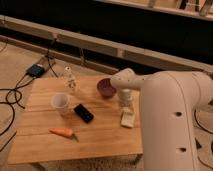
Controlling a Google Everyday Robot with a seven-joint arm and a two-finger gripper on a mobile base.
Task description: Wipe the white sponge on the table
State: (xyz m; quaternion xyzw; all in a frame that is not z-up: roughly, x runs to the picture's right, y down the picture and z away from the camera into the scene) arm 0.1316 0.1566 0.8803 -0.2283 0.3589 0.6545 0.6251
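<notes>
Camera view shows us the small flat white rectangular sponge [127,119] lying right of centre on the low desk of light wooden planks [100,140], a little below and to the right of the dark purple bowl [105,87]. The jaws hang at the end of the bulky white arm [170,115], directly above the sponge and at or very near its upper edge; we cannot tell whether they are spread or pinching it. To wipe well, we judge that we need a firm hold, the sponge pressed flat on the planks, and strokes along the bare strip at lower centre, steering away from the black phone [83,112] and the orange carrot [62,132]. The arm fills the right of the frame, reaches toward the centre, and turns its wrist straight down.
</notes>
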